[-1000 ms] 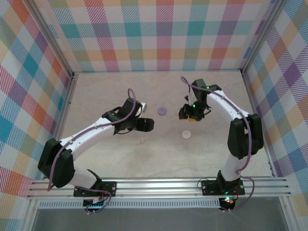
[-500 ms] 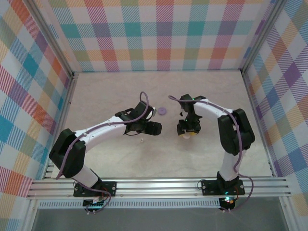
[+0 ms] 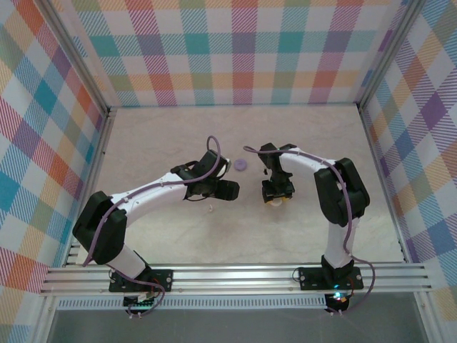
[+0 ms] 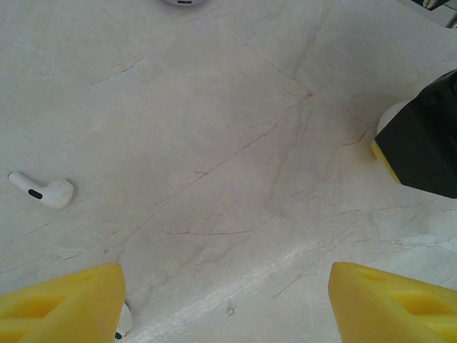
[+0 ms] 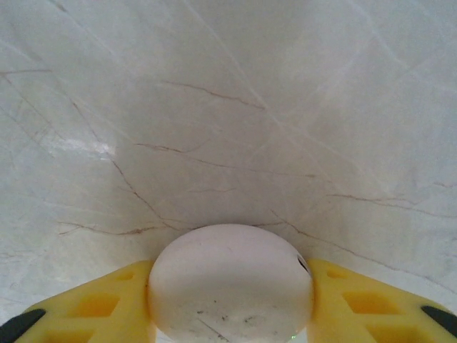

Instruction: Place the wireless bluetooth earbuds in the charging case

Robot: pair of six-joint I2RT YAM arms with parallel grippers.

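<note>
The right gripper (image 3: 275, 196) pinches the white case (image 5: 228, 279) between its yellow fingers, which touch both its sides. Left of the white case, the left gripper (image 4: 228, 300) hangs over the table (image 4: 235, 143) with fingers spread wide. One white earbud (image 4: 43, 191) lies loose farther left.

I see one white earbud (image 4: 43, 191) lying flat on its side on the table, left of centre, with a dark mark on its stem. A second white bit (image 4: 123, 320) lies close by, half hidden; probably another bud. The white case (image 5: 230, 286), a smooth round dome, sits just right of centre. The purple case (image 3: 240, 165), a small disc, lies nearer the far edge.
</note>
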